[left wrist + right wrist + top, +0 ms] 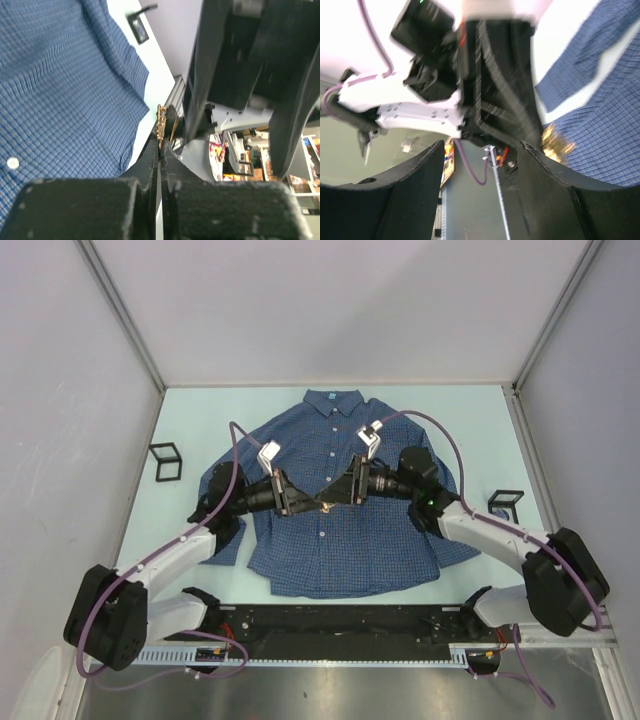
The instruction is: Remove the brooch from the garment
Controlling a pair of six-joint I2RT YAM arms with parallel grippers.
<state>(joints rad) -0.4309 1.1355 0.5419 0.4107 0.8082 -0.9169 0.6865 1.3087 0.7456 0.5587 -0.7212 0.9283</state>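
The garment [340,540], a blue fine-checked shirt, lies flat and face up on the pale table. Both grippers hover above its chest, tips facing each other. My left gripper [308,503] is shut on the brooch [325,506]. In the left wrist view the gold brooch [161,125] sticks out past the closed fingertips [155,150], above the shirt [60,100], with no cloth seen on it. My right gripper [344,492] is open and empty. In the right wrist view [481,150] the brooch [555,140] shows blurred just beside its right finger [545,185].
A small black wire stand [165,461] sits left of the shirt and another [507,502] to the right. Enclosure walls rise on three sides. A metal rail [330,625] with the arm bases runs along the near edge.
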